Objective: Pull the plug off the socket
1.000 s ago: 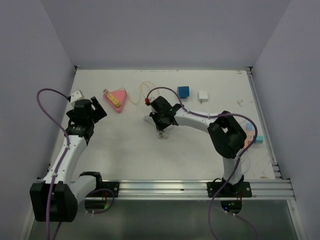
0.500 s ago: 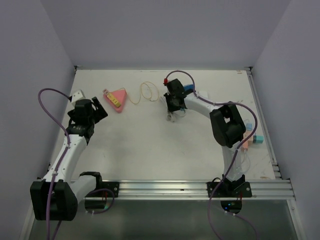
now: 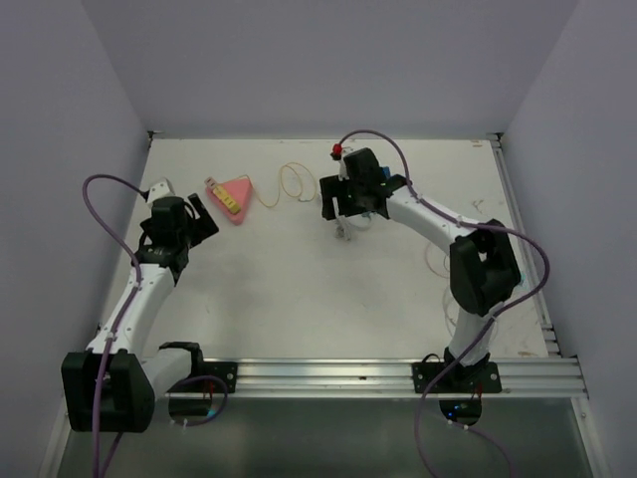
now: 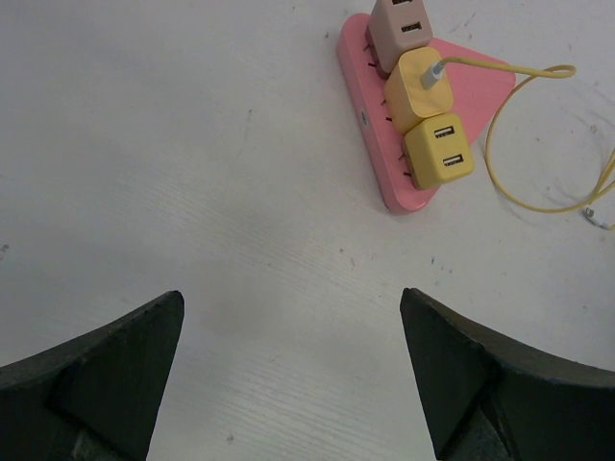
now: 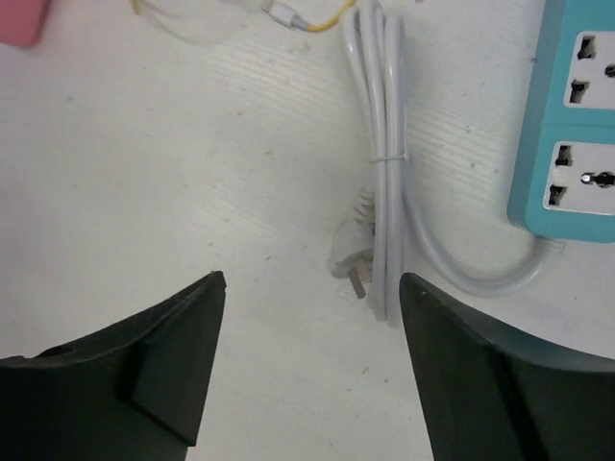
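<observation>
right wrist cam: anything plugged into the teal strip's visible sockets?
No, both sockets visible on the teal power strip are empty, and the white plug lies loose beside it.

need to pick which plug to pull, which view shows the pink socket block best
The left wrist view: the pink socket block lies close and sharp, its three chargers and yellow cable plain. The top external view shows it only small. The right wrist view catches just one pink corner.
</observation>
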Controlling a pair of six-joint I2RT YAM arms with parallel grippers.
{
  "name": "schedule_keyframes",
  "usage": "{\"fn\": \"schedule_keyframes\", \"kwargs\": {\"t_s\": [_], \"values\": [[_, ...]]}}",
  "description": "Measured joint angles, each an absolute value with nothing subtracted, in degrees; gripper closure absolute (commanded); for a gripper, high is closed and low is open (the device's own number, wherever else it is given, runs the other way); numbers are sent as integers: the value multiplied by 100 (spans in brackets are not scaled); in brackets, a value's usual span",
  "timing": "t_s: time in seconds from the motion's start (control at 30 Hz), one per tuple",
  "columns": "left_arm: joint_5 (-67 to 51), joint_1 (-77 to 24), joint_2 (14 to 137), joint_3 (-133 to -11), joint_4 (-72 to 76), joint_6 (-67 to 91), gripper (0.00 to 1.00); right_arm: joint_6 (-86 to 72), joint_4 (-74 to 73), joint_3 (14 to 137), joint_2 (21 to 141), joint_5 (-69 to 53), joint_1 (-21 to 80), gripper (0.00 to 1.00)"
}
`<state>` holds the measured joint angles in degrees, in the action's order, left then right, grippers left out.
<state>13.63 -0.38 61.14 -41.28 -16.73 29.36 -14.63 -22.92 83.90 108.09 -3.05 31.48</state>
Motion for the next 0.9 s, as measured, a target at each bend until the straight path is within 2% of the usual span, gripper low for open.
{"fn": "schedule_keyframes", "kwargs": {"t_s": [0.17,0.47,0.9], "values": [[1081,-38,6261,-4128,-1588,2932,1,-1459,-2248,8003,9706,-427,3155,13],[545,-38,6860,-4250,-1494,3081,2,-1509,-2126,6652,8191,-711,3155,11],[972,-405,8969,-6064,-1470,3983,11,-1699,-2014,5437,7142,-873,3155,11]]}}
